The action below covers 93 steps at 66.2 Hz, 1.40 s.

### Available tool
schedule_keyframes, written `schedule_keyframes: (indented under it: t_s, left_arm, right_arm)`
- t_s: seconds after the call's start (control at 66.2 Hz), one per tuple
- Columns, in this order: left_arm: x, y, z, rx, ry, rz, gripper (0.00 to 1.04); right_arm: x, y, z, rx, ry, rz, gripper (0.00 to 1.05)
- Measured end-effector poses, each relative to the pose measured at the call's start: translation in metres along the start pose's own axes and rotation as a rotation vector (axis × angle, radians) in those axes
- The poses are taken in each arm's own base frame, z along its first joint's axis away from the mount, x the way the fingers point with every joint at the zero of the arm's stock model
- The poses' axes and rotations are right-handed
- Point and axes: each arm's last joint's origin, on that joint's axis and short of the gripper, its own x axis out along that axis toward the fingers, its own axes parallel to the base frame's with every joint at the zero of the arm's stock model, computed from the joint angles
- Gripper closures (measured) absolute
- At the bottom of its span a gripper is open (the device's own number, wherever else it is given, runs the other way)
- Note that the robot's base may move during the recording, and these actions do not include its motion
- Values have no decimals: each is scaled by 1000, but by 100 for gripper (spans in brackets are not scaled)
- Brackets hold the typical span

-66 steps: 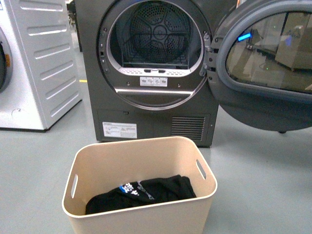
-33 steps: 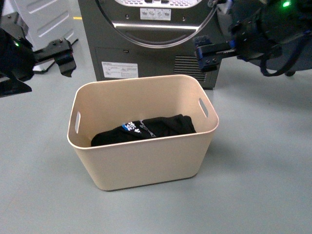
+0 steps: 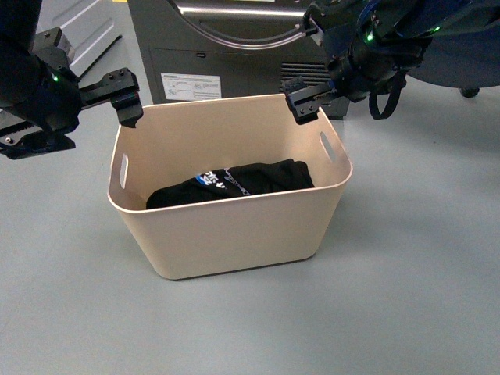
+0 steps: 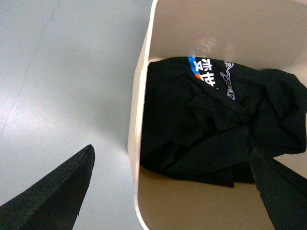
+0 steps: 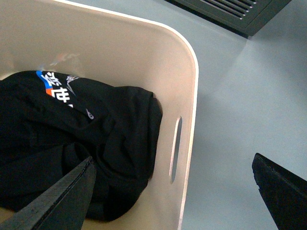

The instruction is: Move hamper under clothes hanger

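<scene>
The beige hamper point(image 3: 234, 234) stands on the grey floor in front of the dryer, with a black garment point(image 3: 234, 187) with blue-and-white print lying in it. My left gripper point(image 3: 94, 78) hovers open above the hamper's left short side; in the left wrist view its fingers straddle the rim point(image 4: 136, 120), around the gripper's middle point(image 4: 171, 148). My right gripper point(image 3: 311, 62) hovers open over the right short side, straddling the wall with the slot handle point(image 5: 176, 148) in the right wrist view point(image 5: 172, 157). Neither touches the hamper. The clothes hanger is out of view.
The dark grey dryer point(image 3: 226, 47) stands right behind the hamper, its round door point(image 3: 469, 47) swung open to the right. A white machine point(image 3: 86, 23) is at the back left. Bare grey floor point(image 3: 422, 258) lies to the front and right.
The view has tipped down towards the hamper. Both arms, absent a second ago, have come in and closed on the hamper's two short sides, lower and nearer than half a second ago.
</scene>
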Motion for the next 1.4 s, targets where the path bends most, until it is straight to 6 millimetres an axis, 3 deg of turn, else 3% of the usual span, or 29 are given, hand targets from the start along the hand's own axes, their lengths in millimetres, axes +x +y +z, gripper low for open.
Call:
schedule_keyframes:
  t_s: [0.106, 0.121, 0.543, 1.011, 1.404]
  left_arm:
    - [7, 12, 4, -2, 11, 24, 7]
    - [33, 31, 7, 34, 45, 51, 7]
    - [67, 18, 2, 119, 81, 35, 7]
    - [81, 16, -2, 141, 92, 40, 7]
    - [82, 14, -3, 147, 79, 34, 7]
  right_arm:
    - [11, 1, -6, 0, 23, -5, 8]
    - [26, 3, -11, 3, 41, -32, 8]
    - [50, -4, -11, 34, 56, -78, 8]
    - [74, 0, -26, 62, 101, -103, 12]
    - [79, 8, -23, 62, 97, -103, 13]
